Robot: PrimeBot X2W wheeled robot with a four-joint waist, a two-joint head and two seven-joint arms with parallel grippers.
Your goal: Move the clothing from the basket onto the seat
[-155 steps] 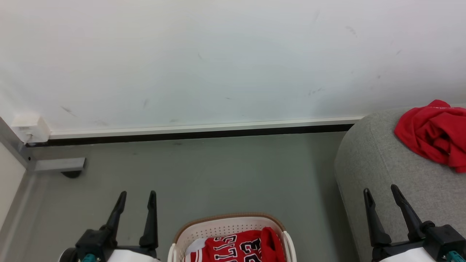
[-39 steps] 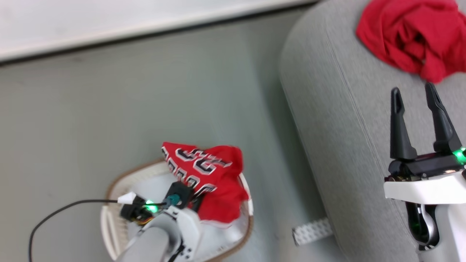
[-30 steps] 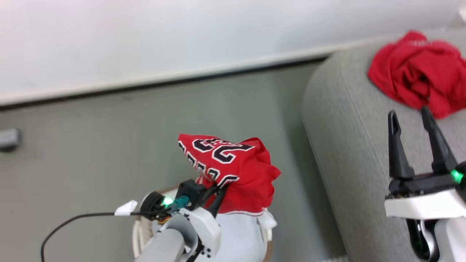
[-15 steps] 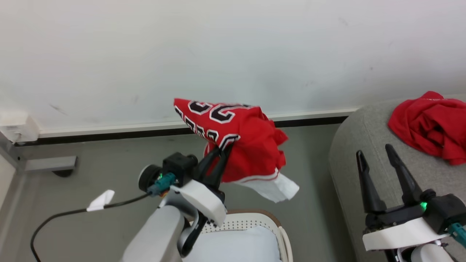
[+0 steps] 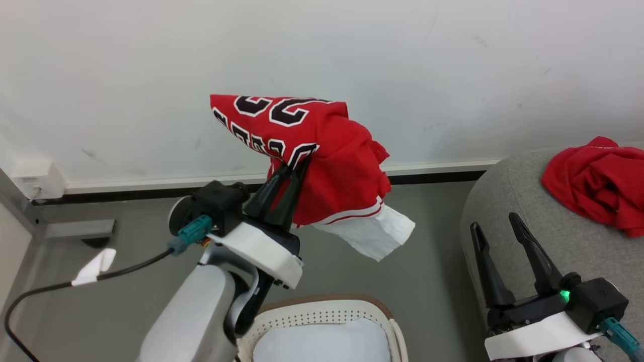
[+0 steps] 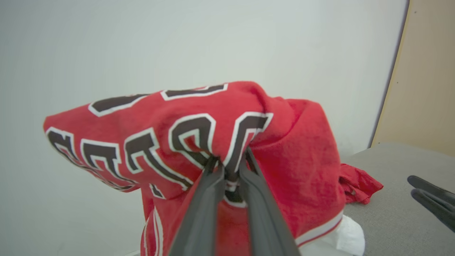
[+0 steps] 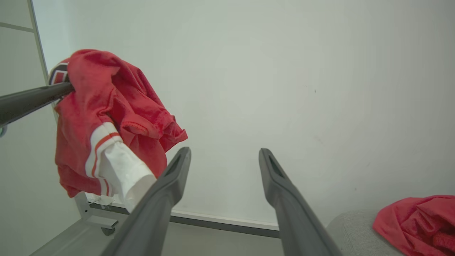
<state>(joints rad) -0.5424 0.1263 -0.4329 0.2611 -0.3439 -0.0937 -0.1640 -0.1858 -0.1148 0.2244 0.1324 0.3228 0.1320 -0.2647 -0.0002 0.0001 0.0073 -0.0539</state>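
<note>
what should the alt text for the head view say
The left gripper, shut on a red jersey, holds it clear of the basket. The open right gripper hovers by the grey seat, where another red garment lies.

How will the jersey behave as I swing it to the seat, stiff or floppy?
Likely floppy: the jersey drapes in folds from the left hand, pinched at one spot. Probably light, since that pinch holds it all up. Its white end hangs loose and may swing or snag before the seat.
</note>
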